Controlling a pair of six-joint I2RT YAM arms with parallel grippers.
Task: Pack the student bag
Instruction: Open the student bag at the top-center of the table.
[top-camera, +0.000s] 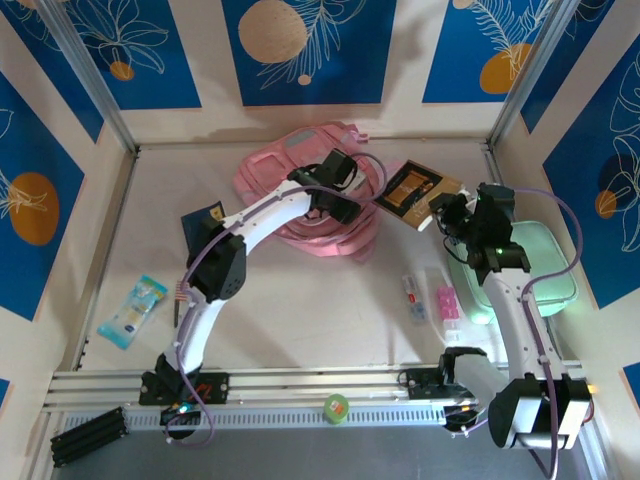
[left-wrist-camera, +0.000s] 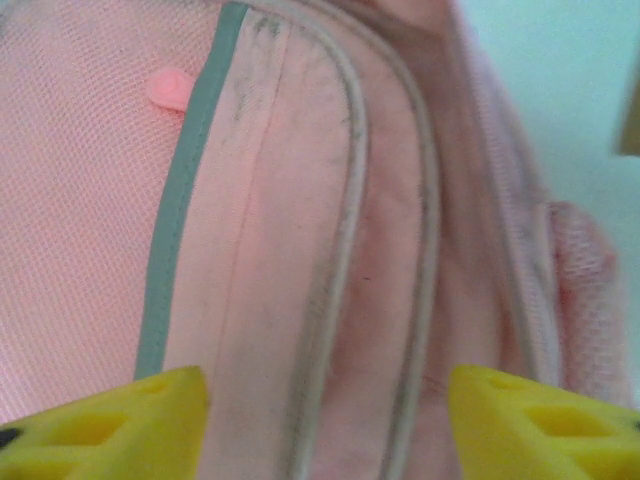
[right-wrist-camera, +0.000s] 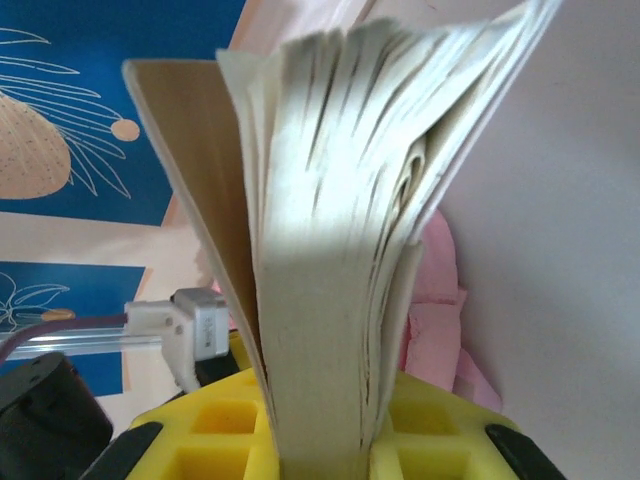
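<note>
A: Where is the bag (top-camera: 268, 172) lying right now?

B: It is slumping at the far middle of the bench (top-camera: 300, 300). The left pincer (top-camera: 338, 205) is hanging right over it, jaws standing apart with a piped seam (left-wrist-camera: 340, 250) between them, pinching nothing that I can make out.

A: And the right pincer (top-camera: 442, 216)?

B: It is clamping a book (top-camera: 412, 190) by one narrow edge, out beside the bag and up off the bench. The pages (right-wrist-camera: 380, 150) are fanning loose above the grip.

A: That is what is worrying me. With so little of it being gripped, the book may be twisting or sliding out on any quick swing.

B: Agreed. I am also doubting the bag, since I cannot tell whether any pocket is gaping. If the left jaws are closing on the seam alone, they may be lifting just one layer. Then the book could be butting against shut fabric, crumpling its pages or shoving the bag away.
</note>
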